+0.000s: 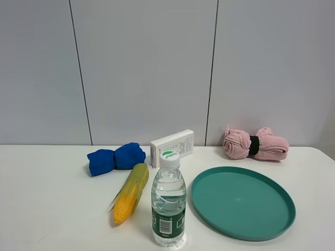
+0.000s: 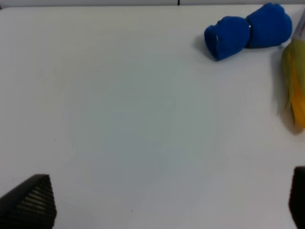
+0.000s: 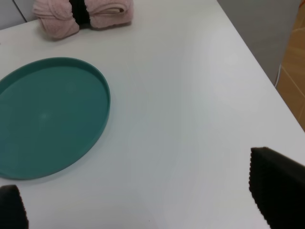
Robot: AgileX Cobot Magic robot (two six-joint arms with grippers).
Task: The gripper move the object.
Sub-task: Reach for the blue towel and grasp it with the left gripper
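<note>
High view: a water bottle (image 1: 168, 201) stands near the front of the table (image 1: 47, 209), a corn cob (image 1: 130, 192) just beside it and a teal plate (image 1: 242, 201) on its other side. No arm shows, and which object is meant is unclear. Left wrist: the left gripper (image 2: 163, 202) gapes wide and empty over bare table near the corn. Right wrist: the right gripper (image 3: 143, 202), equally wide and empty, hangs beside the plate. A reach for the corn could topple the tall bottle.

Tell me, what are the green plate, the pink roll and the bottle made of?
The plate looks like hard plastic: smooth, matte teal, one even colour. The pink roll looks like soft cloth, probably a towel: fuzzy, with rolled folds. The bottle looks like clear plastic: you see through it.
</note>
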